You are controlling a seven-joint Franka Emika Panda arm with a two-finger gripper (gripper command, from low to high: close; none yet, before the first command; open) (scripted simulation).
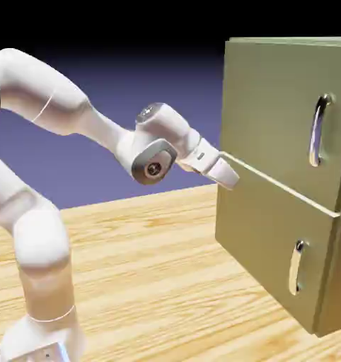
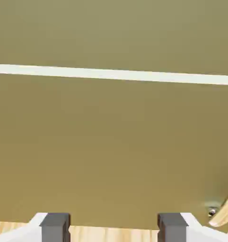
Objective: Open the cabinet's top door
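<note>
The olive-green cabinet (image 1: 269, 226) stands at the right of the exterior view. Its top door (image 1: 272, 106) lies flush and shut, with a long curved silver handle (image 1: 317, 131) near its right edge. My gripper (image 1: 226, 173) is at the cabinet's left edge, level with the pale seam (image 1: 279, 182) between the two doors and far from the handle. In the hand view olive panel fills the picture and the seam (image 2: 114, 74) runs across it. My gripper (image 2: 114, 229) is open, its grey fingertips (image 2: 56, 227) apart with nothing between them.
The shorter lower door (image 1: 265, 247) carries a small silver handle (image 1: 296, 267), and a bit of silver handle (image 2: 212, 211) shows at the hand view's lower right. The cabinet rests on a wooden table (image 1: 152, 269). My white arm (image 1: 53, 106) rises from the lower left.
</note>
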